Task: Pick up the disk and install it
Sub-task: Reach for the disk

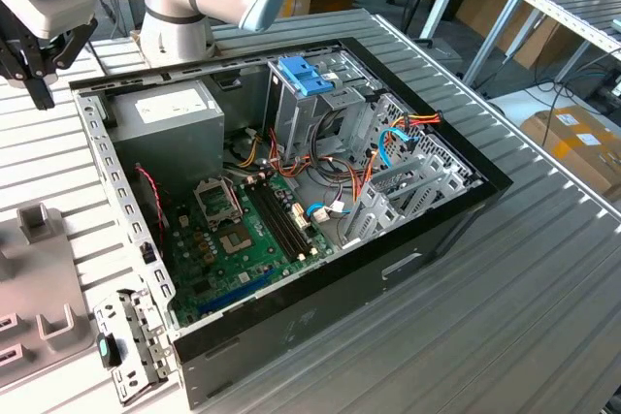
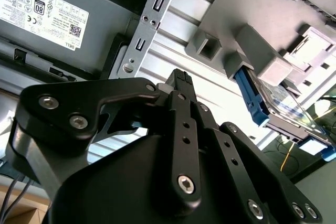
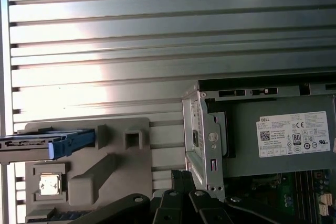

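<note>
Bright, even light on my feeds; glare on metal.
In the first wrist view I see a washed-out band across the ribbed table [image 3: 79, 90]; the exterior view leaves the inside of the computer case [image 1: 320, 307] softly shadowed; the gripper [image 2: 180, 80] reads near-black in the second wrist view.

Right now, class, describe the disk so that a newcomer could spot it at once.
Start at the open computer case; beside it lies a grey moulded holder. The disk stands on edge in it, a flat metal slab whose blue rail sets it apart from the grey blocks around it.
</note>
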Robot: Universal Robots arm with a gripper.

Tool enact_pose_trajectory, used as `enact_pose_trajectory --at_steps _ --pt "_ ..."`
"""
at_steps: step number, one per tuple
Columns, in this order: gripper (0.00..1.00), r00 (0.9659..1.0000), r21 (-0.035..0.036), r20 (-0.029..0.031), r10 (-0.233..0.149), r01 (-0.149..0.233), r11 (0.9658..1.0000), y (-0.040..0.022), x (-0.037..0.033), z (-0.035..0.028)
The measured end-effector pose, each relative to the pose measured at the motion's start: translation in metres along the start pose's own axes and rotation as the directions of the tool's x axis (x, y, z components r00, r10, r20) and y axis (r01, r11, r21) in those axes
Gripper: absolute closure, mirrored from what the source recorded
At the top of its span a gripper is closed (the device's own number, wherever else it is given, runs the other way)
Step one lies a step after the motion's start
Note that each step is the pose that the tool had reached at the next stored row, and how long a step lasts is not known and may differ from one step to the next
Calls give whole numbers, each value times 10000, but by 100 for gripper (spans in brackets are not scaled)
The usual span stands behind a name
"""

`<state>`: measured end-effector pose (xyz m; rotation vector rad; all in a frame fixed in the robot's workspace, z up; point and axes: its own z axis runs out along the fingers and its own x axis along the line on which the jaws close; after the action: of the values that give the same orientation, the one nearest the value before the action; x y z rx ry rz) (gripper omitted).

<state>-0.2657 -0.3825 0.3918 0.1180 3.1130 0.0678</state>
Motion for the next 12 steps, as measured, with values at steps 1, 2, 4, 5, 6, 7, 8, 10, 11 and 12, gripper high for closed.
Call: enact_pose_trajectory --at_steps 1,2,4,5,6,7,8,10,11,12 --pt "89 10000 0 0 0 0 10000 0 1 0" --pt "89 10000 0 0 1 -1 10000 0 1 0" --pt "89 10000 0 0 1 -1 10000 0 4 0" --pt "89 10000 0 1 2 -2 10000 -1 9 0" --pt "89 10000 0 0 3 -3 10000 -1 15 -1" --pt "89 10000 0 0 1 -1 10000 -1 25 -1" --pt "89 10000 0 0 1 -1 10000 -1 43 -1" --pt "89 10000 0 0 0 0 10000 -1 65 -2" --pt "89 10000 0 0 1 -1 10000 0 76 -2" --pt "89 10000 0 0 1 -1 10000 0 88 -2"
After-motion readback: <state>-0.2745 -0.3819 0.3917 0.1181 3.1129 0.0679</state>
